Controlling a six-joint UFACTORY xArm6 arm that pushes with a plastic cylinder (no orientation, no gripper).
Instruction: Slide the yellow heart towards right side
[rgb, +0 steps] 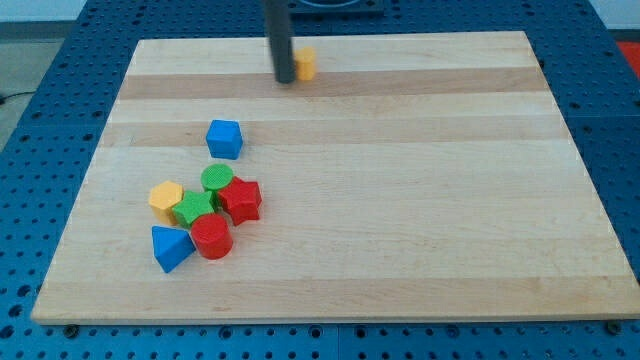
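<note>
The yellow heart (306, 63) lies near the view's top edge of the wooden board (400, 200), left of centre, partly hidden by my rod. My tip (285, 79) stands right against the heart's left side, touching or nearly touching it. The dark rod rises from there out of the view's top.
A blue cube (224, 138) sits alone left of centre. Below it is a cluster: a green cylinder (217, 178), a red star (241, 200), a green star (194, 209), a yellow hexagon (166, 197), a red cylinder (212, 236) and a blue triangle (171, 247).
</note>
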